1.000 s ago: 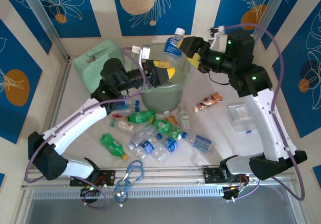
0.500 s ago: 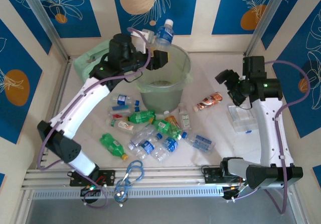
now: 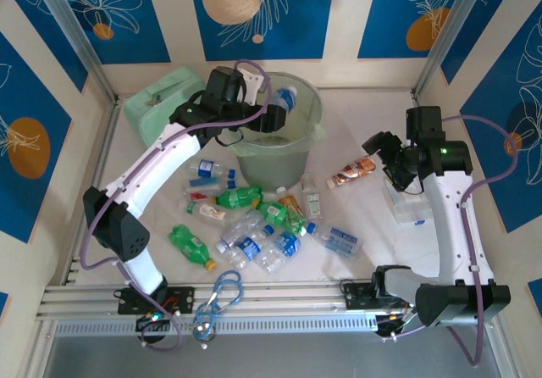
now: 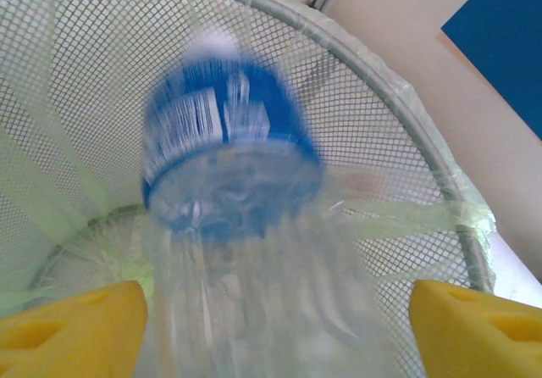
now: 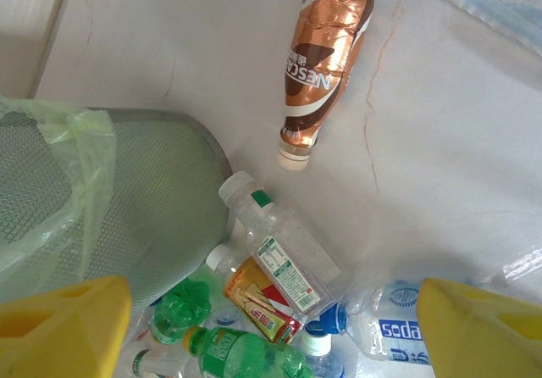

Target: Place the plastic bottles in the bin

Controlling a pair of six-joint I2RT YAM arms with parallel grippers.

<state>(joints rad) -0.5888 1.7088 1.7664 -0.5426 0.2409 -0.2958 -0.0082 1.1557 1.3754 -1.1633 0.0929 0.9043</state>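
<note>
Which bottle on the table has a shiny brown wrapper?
The Nescafe bottle, lying by itself right of the bin: it alone is wrapped in copper brown, while the other bottles show clear or green plastic.

Arm links: smooth white shells (image 3: 152,170) with black joint housings (image 3: 118,230).
Cables: thin purple cable loops (image 3: 251,63) on each arm.
Finger pads (image 5: 483,327): chunky yellow blocks.
Indicator lights (image 3: 443,150): small green dots.
</note>
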